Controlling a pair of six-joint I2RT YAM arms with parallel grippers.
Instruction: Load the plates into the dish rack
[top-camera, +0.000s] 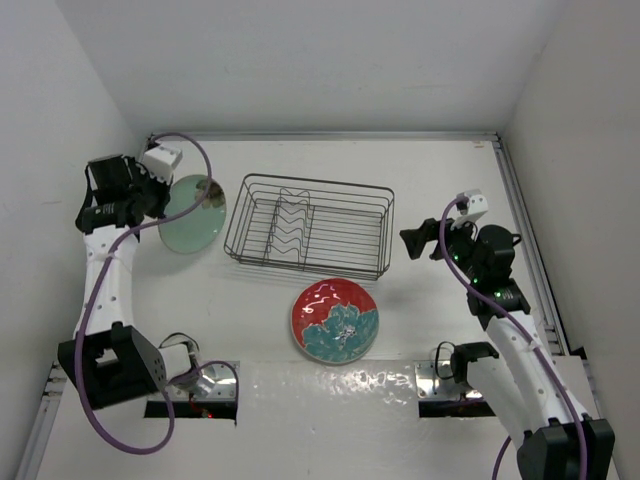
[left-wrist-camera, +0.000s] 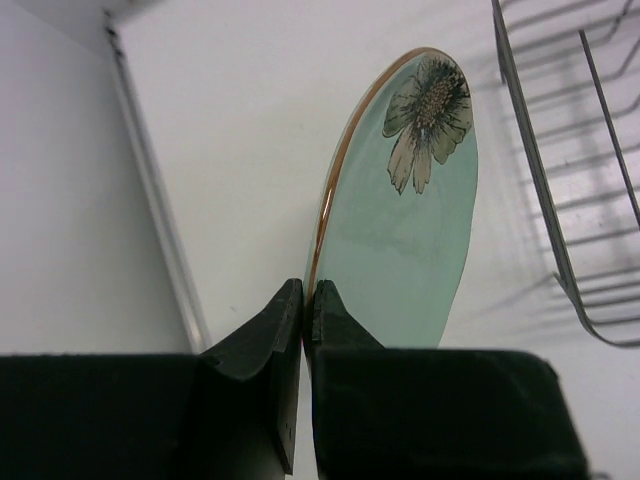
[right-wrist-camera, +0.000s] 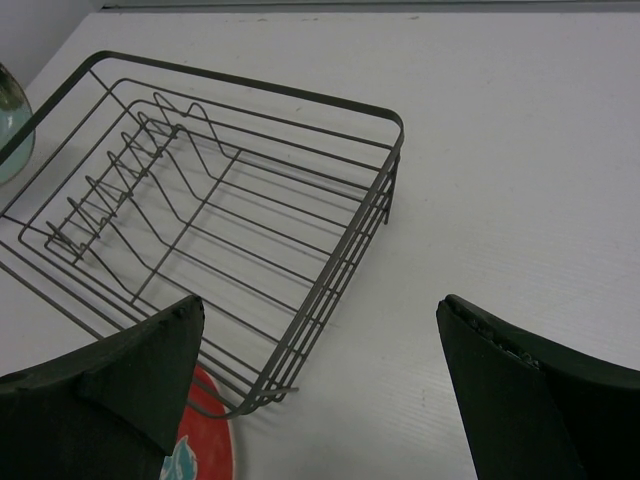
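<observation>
The rectangular dark wire dish rack (top-camera: 310, 183) stands with no plate in its dividers, so I judge the loading not yet done, with both plates left to go. The round red plate with the teal-blue flower (top-camera: 335, 320) lies flat just in front of the rack, untouched. The pale mint green plate with the small dark flower (top-camera: 192, 215) is held tilted in the air just left of the rack, its rim pinched by my left gripper (left-wrist-camera: 307, 295), while my right gripper (top-camera: 412, 243) hangs spread and empty-handed right of the rack.
</observation>
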